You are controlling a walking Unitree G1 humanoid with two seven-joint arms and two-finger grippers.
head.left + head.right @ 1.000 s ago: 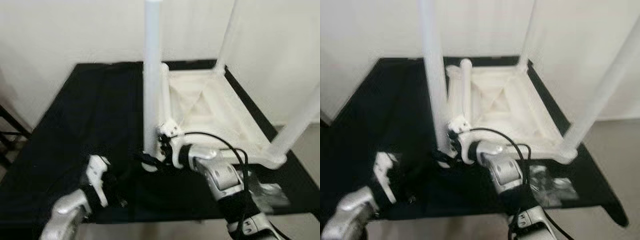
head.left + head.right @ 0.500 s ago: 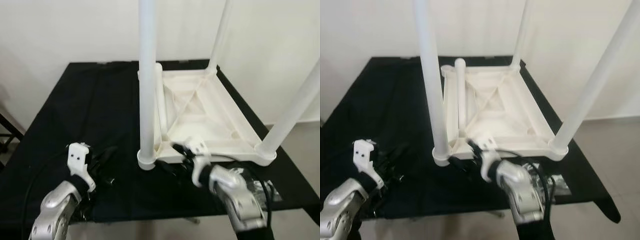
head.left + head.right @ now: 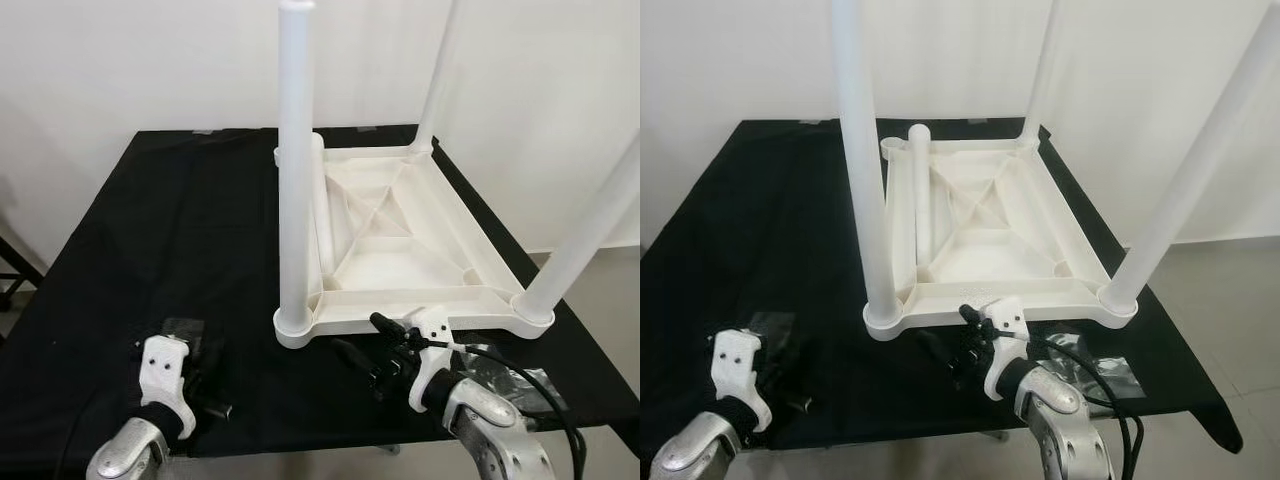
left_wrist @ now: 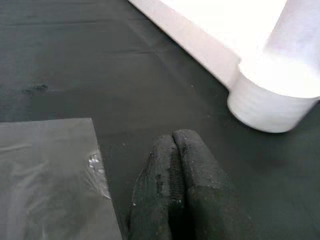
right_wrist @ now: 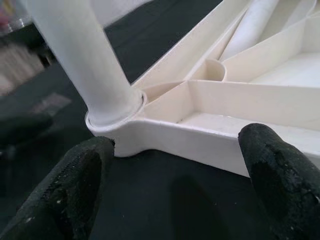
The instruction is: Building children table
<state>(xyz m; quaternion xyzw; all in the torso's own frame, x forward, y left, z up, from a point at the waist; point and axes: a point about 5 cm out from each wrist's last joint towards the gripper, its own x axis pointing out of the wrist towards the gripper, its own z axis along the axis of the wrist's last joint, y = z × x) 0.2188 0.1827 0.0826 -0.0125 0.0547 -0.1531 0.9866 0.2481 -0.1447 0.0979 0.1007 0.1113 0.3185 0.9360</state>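
three legs (image 3: 296,170) on upturned tabletop (image 3: 400,250), right gripper (image 3: 368,345) spread nearby

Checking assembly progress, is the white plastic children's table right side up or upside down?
Upside down: the white plastic tabletop lies ribbed underside up on the black cloth, three legs pointing upward.

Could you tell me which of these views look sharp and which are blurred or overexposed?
Left and right eye views: sharp, evenly lit. Left wrist view: table leg socket overexposed, soft; shut fingertips blurry. Right wrist view: open fingers defocused, tabletop frame clearer.
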